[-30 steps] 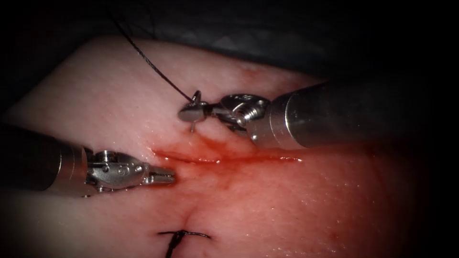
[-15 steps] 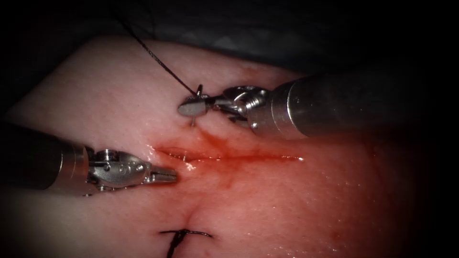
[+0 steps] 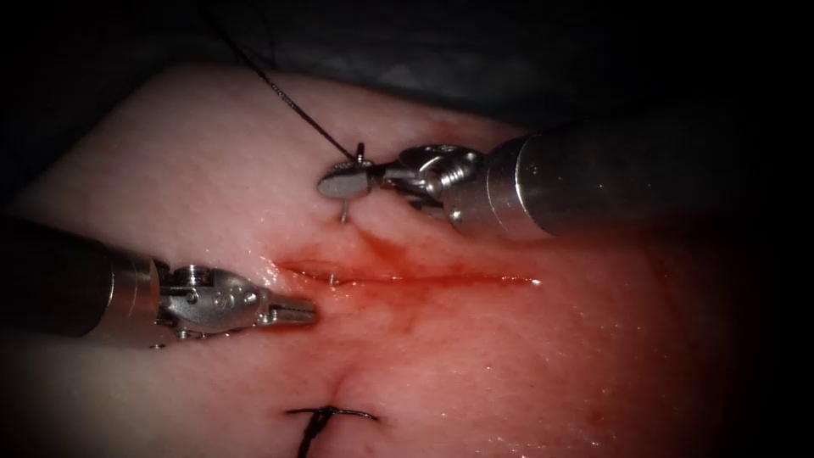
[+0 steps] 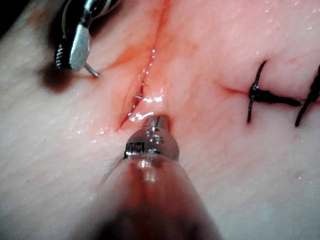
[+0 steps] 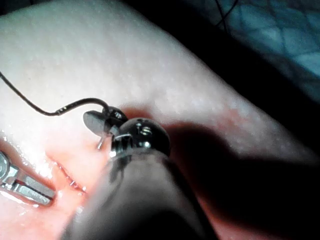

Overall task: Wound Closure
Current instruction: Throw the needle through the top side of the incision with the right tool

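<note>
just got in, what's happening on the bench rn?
Suturing practice on the tissue. The right tool has its jaws shut on the needle near its thread end, above the cut; the needle enters the tissue there, and a glint in the cut may be its tip. The thread trails up and away. The left tool holds nothing, jaws shut, beside the cut's left end. One finished stitch sits below.

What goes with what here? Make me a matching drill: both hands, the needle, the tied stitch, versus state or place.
1 right hand
2 left hand
3 needle
4 tied stitch

A shut, empty, at the left end of the cut
B entering the tissue above the cut
C dark knot below the cut
D shut on the needle near its blunt end

Pairs: 1-D, 2-A, 3-B, 4-C
</note>
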`<state>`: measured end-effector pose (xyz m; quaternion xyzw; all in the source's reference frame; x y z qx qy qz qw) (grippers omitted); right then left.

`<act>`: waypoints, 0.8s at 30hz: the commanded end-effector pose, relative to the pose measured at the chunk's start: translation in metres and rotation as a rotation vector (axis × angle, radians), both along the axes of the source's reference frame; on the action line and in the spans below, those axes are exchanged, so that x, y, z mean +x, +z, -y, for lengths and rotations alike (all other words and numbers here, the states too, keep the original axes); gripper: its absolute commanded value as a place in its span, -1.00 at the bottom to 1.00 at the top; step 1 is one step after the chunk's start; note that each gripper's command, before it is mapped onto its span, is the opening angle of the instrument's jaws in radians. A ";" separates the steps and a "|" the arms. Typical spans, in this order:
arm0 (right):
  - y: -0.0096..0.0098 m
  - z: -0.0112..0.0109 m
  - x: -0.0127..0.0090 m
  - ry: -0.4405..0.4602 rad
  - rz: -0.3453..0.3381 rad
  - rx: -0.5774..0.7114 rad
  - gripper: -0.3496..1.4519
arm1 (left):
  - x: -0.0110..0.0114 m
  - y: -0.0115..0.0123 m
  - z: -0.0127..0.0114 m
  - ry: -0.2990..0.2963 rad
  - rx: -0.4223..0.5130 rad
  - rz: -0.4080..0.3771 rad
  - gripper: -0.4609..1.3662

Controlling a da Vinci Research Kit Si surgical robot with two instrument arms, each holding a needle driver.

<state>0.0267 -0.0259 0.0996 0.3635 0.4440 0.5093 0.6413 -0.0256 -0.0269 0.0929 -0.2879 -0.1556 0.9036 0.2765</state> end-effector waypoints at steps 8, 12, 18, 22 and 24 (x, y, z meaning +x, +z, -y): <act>0.0001 0.0015 0.0002 -0.029 0.022 0.038 -1.00 | 0.0000 0.0001 -0.0001 0.002 0.005 0.003 -0.66; 0.0003 0.0025 0.0003 -0.048 0.034 0.103 -1.00 | 0.0001 0.0000 -0.0001 0.002 0.006 0.004 -0.64; 0.0003 0.0037 0.0007 -0.059 0.013 0.312 -1.00 | 0.0001 0.0000 -0.0002 0.002 0.006 0.004 -0.57; 0.0001 0.0040 0.0009 -0.042 -0.013 0.501 -1.00 | 0.0002 0.0001 -0.0003 0.004 0.006 0.005 -0.57; 0.0001 0.0042 0.0011 -0.050 -0.024 0.532 -1.00 | 0.0002 0.0001 -0.0003 0.004 0.006 0.005 -0.56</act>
